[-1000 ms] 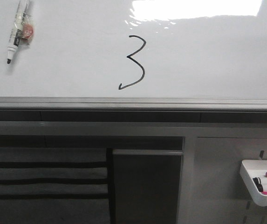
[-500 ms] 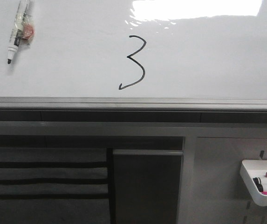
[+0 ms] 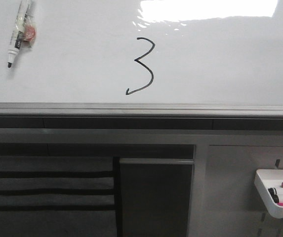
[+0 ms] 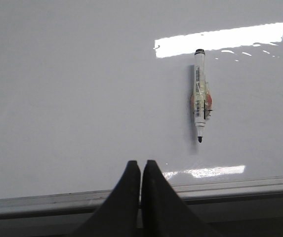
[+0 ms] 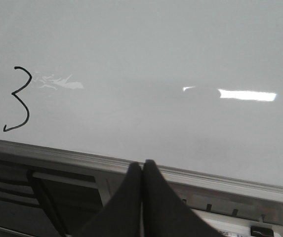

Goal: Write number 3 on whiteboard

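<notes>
A black hand-drawn number 3 [image 3: 143, 65] stands in the middle of the whiteboard [image 3: 220, 64]; it also shows in the right wrist view [image 5: 19, 99]. A white marker [image 3: 19, 32] with a black tip lies uncapped on the board at the far left, also in the left wrist view [image 4: 200, 101]. My left gripper [image 4: 141, 163] is shut and empty, back over the board's near edge strip, apart from the marker. My right gripper [image 5: 142, 163] is shut and empty over the edge strip, to the right of the 3. Neither gripper shows in the front view.
A grey metal edge strip [image 3: 141, 108] runs along the board's near side. Below it are grey shelving [image 3: 47, 192] and a dark panel [image 3: 156, 197]. A small white tray [image 3: 278, 193] with markers hangs at the lower right. Light glare [image 3: 208, 9] lies on the board's far part.
</notes>
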